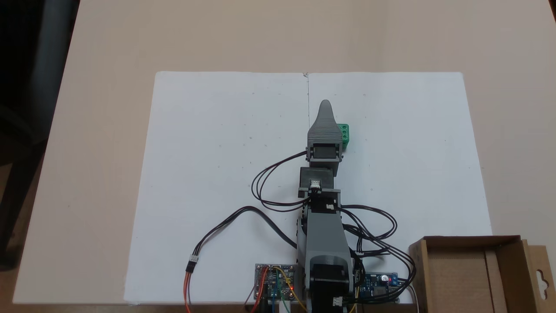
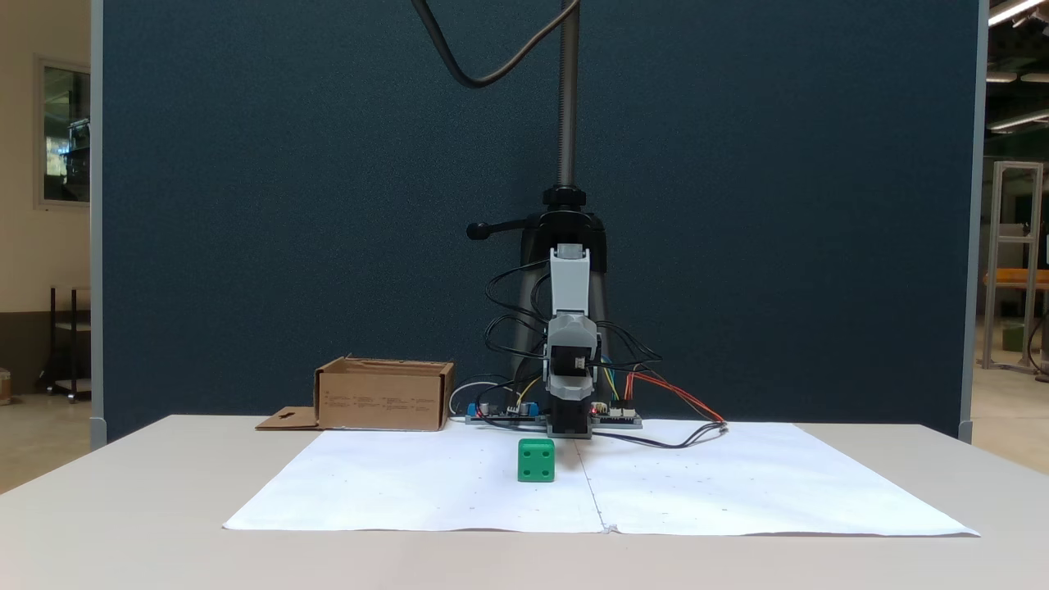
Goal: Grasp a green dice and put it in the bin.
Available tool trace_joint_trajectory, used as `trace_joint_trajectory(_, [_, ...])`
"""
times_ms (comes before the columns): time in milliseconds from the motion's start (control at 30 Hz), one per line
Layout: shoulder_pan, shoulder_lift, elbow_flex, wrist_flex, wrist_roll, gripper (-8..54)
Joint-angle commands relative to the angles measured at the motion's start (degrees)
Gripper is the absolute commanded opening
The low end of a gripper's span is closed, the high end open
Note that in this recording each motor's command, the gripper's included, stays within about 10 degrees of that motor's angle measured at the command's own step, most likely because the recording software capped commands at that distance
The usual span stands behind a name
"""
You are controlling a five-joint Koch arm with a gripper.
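So from the front-on fixed view, nearest the camera is the white paper sheet (image 2: 459, 492) spread over the beige table (image 2: 123, 524), and the green dice (image 2: 537, 460) sits on it close to the centre crease, four pips facing the lens. Right behind it is the Koch arm, folded up, with its gripper (image 2: 569, 385) raised above the table and not touching the dice. In the top-down fixed view the gripper (image 1: 325, 106) is a grey tapered snout pointing away from the base, and the dice (image 1: 343, 135) peeks out just beside it on the right, partly tucked under. Only one tip shows, but the jaws are partly apart. Further back, the cardboard bin (image 2: 383, 397) stands left of the arm base, flap flat on the table; the top-down view puts the bin (image 1: 473, 243) at bottom right, hang-hole flap on its right side, well apart from the dice.
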Motion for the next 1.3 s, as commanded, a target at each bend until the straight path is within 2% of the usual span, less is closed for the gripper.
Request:
trace_joint_trajectory(0, [1.67, 6.42, 10.00, -9.82, -3.25, 45.2])
trace_joint_trajectory(300, [1.67, 6.42, 10.00, -22.48, -3.25, 45.2])
trace_joint_trajectory(633, [1.49, 6.42, 10.00, -22.48, -3.08, 45.1])
trace_joint_trajectory(767, [-1.14, 6.42, 10.00, -22.48, -3.69, 42.0])
trace_joint_trajectory(800, [-0.88, 6.42, 10.00, -22.48, -4.48, 38.0])
trace_joint_trajectory(833, [-0.35, 6.33, 10.00, -22.48, -4.57, 36.5])
trace_joint_trajectory(867, [2.02, 6.42, 0.44, -22.48, -5.36, 36.6])
trace_joint_trajectory(900, [2.99, 6.50, -7.03, -11.60, -5.36, 36.7])
trace_joint_trajectory(1033, [3.87, 6.50, -15.21, -1.49, -5.36, 37.4])
trace_joint_trajectory(1100, [4.04, 6.50, -19.93, 6.66, -5.27, 42.5])
trace_joint_trajectory(1267, [3.96, 6.50, -34.52, 26.08, -5.27, 42.6])
